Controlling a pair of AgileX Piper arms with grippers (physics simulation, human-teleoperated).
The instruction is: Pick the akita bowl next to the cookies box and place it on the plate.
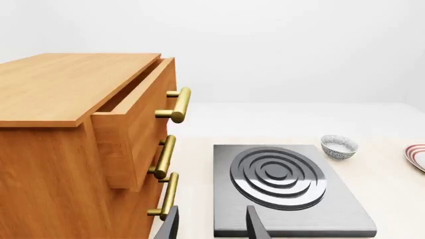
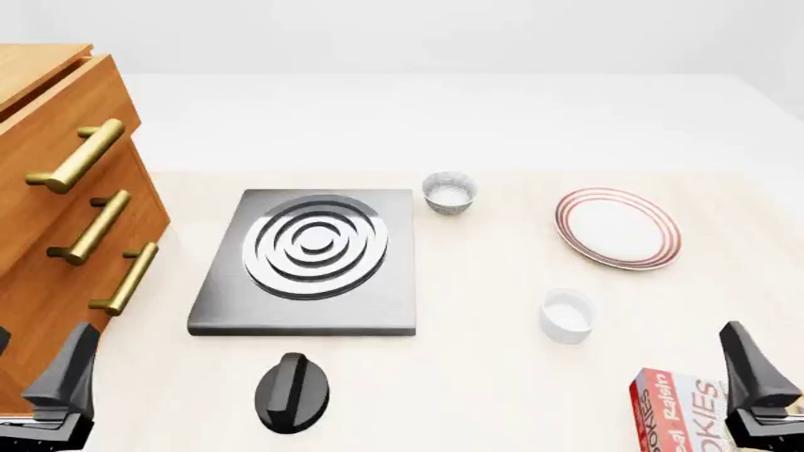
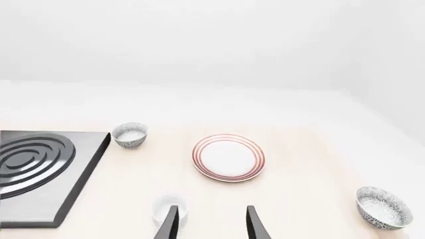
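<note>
Two speckled bowls show. The akita bowl (image 3: pixel 383 207) stands on the table's right side, nearer than the plate (image 3: pixel 228 157) and to its right; it appears only in the right wrist view. The cookies box (image 2: pixel 679 412) lies at the front right, cut by the front view's bottom edge. The plate (image 2: pixel 617 227) is empty. My right gripper (image 3: pixel 211 224) is open and empty, well short of the bowl. My left gripper (image 1: pixel 212 226) is open at the front left, short of the stove, holding nothing.
A second speckled bowl (image 2: pixel 449 193) sits beside the stove burner (image 2: pixel 312 259). A plain white cup (image 2: pixel 568 315) stands between plate and box. A black knob (image 2: pixel 293 391) lies in front of the stove. The wooden drawer cabinet (image 2: pixel 63 217), top drawer ajar, fills the left.
</note>
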